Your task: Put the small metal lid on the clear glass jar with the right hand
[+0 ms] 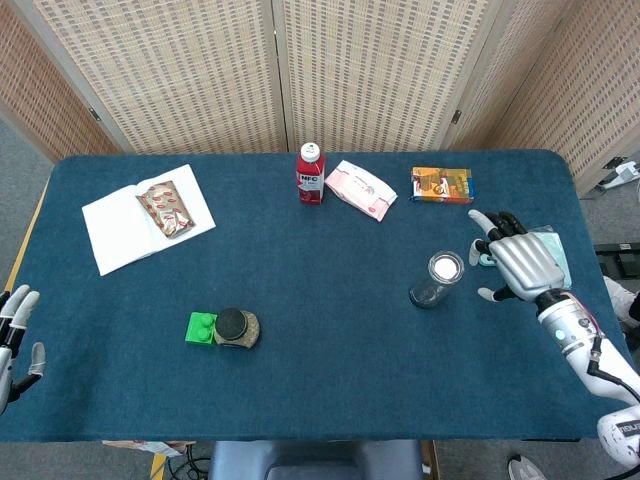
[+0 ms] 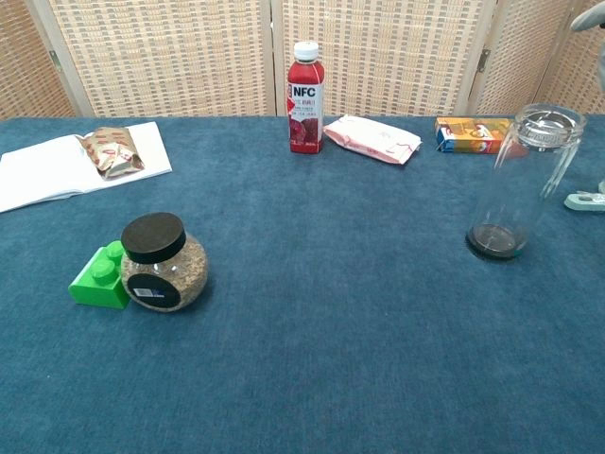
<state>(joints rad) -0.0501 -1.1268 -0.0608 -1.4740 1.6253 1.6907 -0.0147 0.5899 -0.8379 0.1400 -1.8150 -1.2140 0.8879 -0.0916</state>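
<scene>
The clear glass jar stands upright on the right side of the blue table. The small metal lid sits on its mouth. My right hand hovers just right of the jar, apart from it, fingers spread and holding nothing. In the chest view only a sliver of it shows at the top right corner. My left hand hangs off the table's front left edge with its fingers apart and empty.
A red NFC juice bottle, a pink packet and an orange box line the far side. An open notebook with a snack bag lies far left. A green block and black-lidded jar sit front left. A teal cloth lies by my right hand.
</scene>
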